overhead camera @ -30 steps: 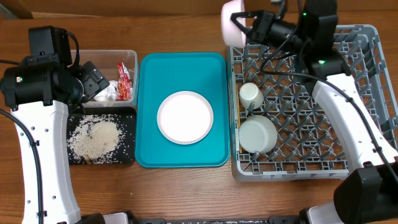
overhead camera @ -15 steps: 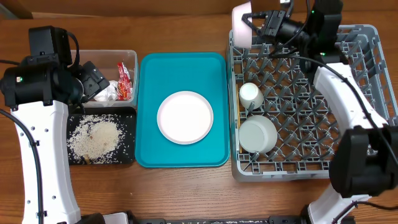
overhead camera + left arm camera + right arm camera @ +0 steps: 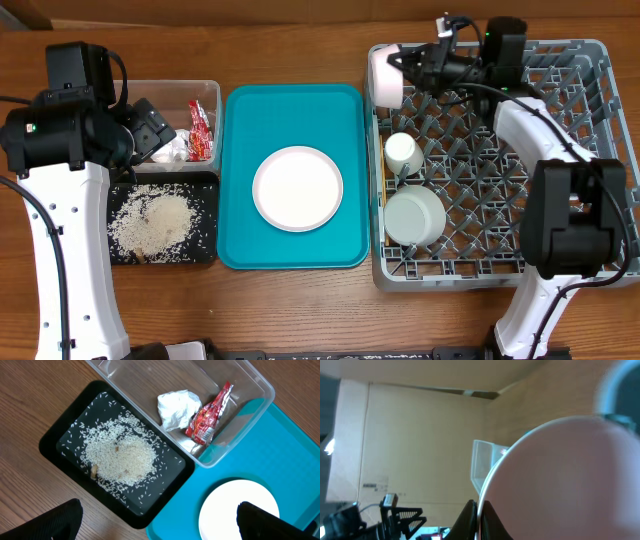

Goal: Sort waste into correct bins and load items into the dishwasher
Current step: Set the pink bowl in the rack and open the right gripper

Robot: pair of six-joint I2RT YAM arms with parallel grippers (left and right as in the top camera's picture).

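Wooden table (image 3: 300, 40) shows rubbish (image 3: 210, 412) binned, cup (image 3: 404, 153) and white bowl (image 3: 414, 216) racked, my right gripper (image 3: 405, 62) pinching a pink bowl (image 3: 383, 75) at the rack's (image 3: 590, 120) eleven o'clock corner, left gripper (image 3: 152, 130) open, plate (image 3: 297, 188) not yet loaded.

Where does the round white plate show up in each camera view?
Overhead: the plate lies at the centre, on the teal tray.
Left wrist: the plate is at the bottom right, cut off by the lower edge.
Right wrist: not in it; the pale pink bowl fills the lower right of the frame.
Shared landmark: the teal tray, under the plate in the overhead and left wrist views.
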